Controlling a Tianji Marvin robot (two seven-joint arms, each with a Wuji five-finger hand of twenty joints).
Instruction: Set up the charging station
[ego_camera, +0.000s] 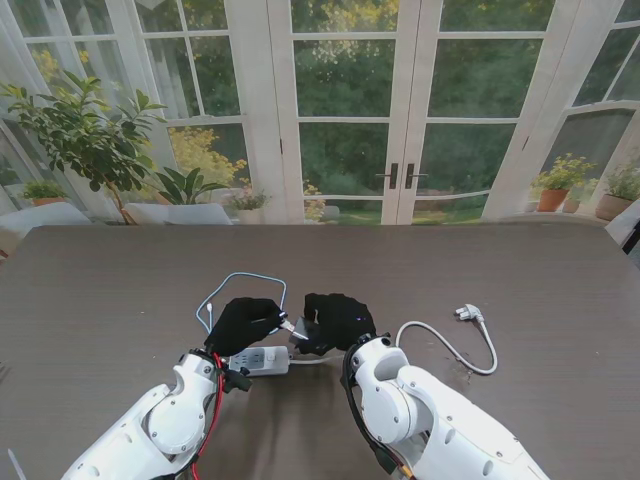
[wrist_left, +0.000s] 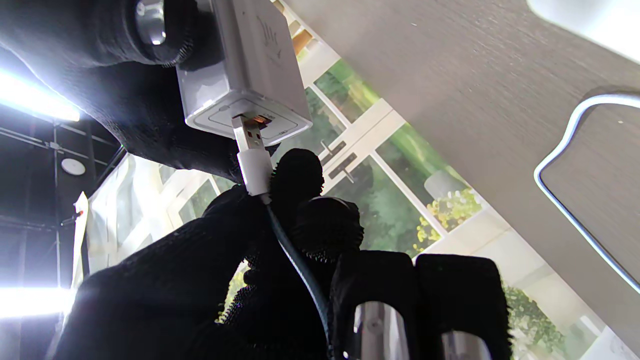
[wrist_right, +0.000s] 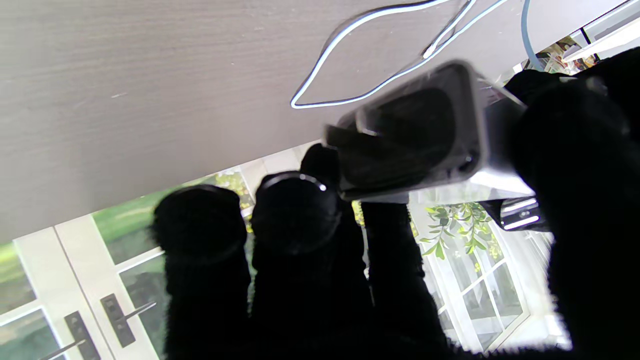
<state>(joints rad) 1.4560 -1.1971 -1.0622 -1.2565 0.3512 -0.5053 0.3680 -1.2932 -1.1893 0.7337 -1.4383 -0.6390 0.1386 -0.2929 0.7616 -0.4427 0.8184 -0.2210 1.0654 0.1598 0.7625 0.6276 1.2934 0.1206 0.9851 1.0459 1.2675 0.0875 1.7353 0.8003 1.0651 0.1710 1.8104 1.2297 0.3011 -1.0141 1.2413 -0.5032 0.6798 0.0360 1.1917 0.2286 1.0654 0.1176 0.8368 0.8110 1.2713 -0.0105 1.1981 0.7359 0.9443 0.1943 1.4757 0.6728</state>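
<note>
Above the tabletop's near-middle, our right hand clamps the white boxy charger block; our left hand pinches the white USB plug, tip at the port. We should push straight, not angled.

2 glossy white arm shells with rounded joint housings. Left arm carries exposed red and black cables along its wrist. Left hand and right hand wear black knit gloves; silver metal fingertips show through.

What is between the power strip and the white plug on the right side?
A white cord on bare table joins power strip and plug, passing behind the right arm; stand view.
</note>
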